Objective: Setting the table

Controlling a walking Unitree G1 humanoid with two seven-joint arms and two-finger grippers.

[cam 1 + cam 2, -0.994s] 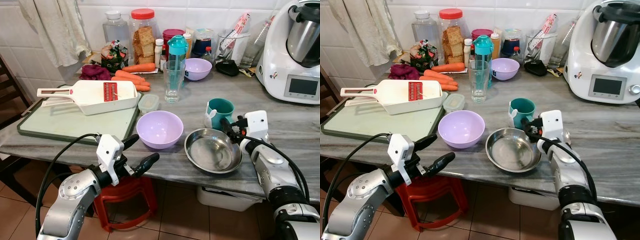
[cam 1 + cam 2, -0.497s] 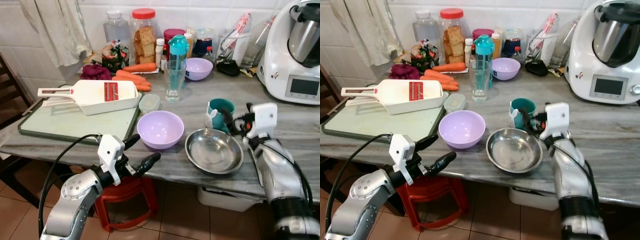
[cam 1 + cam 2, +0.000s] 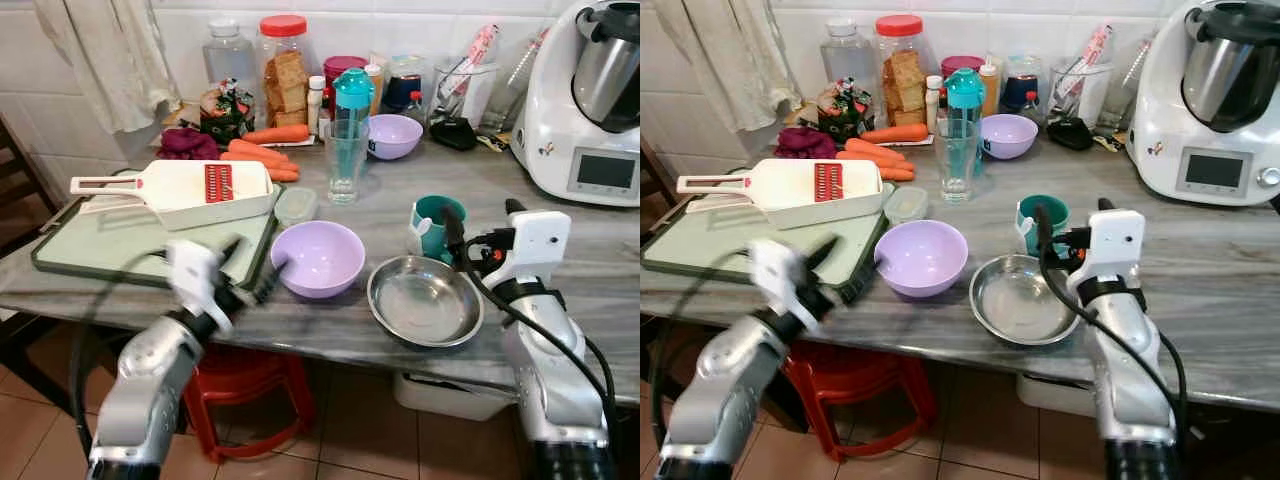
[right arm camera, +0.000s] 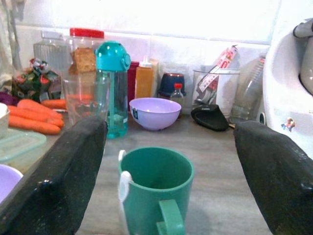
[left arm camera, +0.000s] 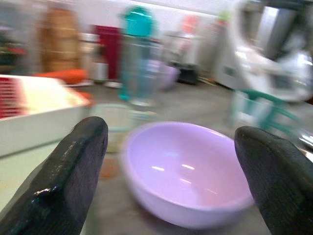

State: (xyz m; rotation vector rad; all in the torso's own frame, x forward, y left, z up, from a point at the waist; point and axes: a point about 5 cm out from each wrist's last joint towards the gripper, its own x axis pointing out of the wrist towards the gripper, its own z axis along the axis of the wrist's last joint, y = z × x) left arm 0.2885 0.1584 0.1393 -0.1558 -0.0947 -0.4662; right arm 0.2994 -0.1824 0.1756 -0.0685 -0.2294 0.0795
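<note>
We see a green cup (image 3: 440, 224) standing upright on the grey stone counter (image 3: 590, 270), with its handle turned toward the front edge and something white fixed on its side. Our right hand (image 3: 478, 222) is at the cup, with its two black fingers (image 4: 58, 176) wide open above and just short of it and holding nothing; the cup stands lower down, beyond the fingertips.

Just in front of the cup lies a shallow steel bowl (image 3: 425, 300), empty and shiny, near the front edge of the counter. Beside it, to the left, stands a light purple bowl (image 3: 318, 258), also empty. Our left hand (image 3: 245, 275) is at the front edge of the counter, close to this purple bowl, its fingers (image 5: 63, 176) spread wide and empty; this hand looks blurred.

Further left a green tray (image 3: 110, 248) carries a white slicer (image 3: 180, 188) with a red blade part. Behind stand a drinking glass (image 3: 347, 160), a teal bottle (image 3: 353, 100), a second purple bowl (image 3: 394, 136), some carrots (image 3: 268, 150) and jars along the tiled wall. A white kitchen machine (image 3: 590, 100) stands at the far right. Between the cup and this machine the counter is bare.
</note>
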